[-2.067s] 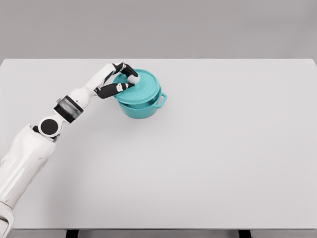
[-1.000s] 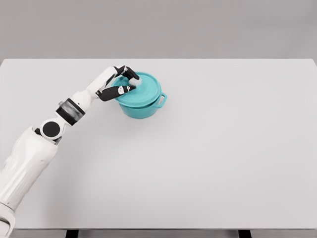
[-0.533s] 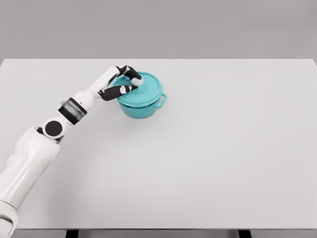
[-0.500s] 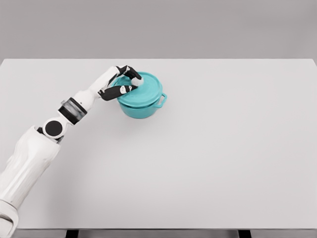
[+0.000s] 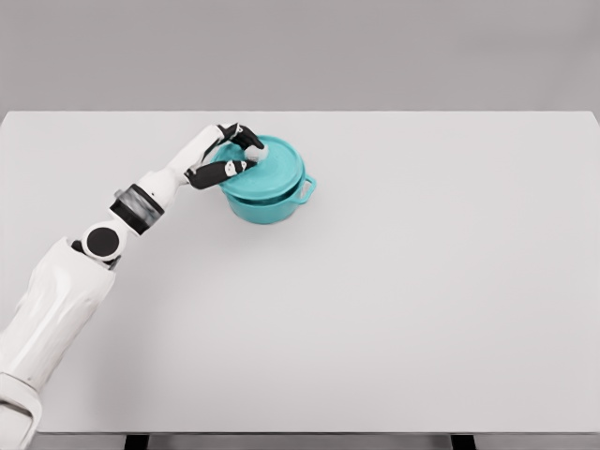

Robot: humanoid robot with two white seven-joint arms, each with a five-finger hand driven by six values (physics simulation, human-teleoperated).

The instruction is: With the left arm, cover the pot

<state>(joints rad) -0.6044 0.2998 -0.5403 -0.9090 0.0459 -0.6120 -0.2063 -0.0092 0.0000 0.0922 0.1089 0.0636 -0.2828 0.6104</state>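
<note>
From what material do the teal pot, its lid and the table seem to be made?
Pot and lid: one uniform teal with a soft matte sheen, perhaps enamelled metal or plastic; the render leaves it open. The lid's knob, held in the left hand, looks pale. Table: flat, matte white, like laminate.

Lid lowered onto pot; arm shifted slightly.
</note>
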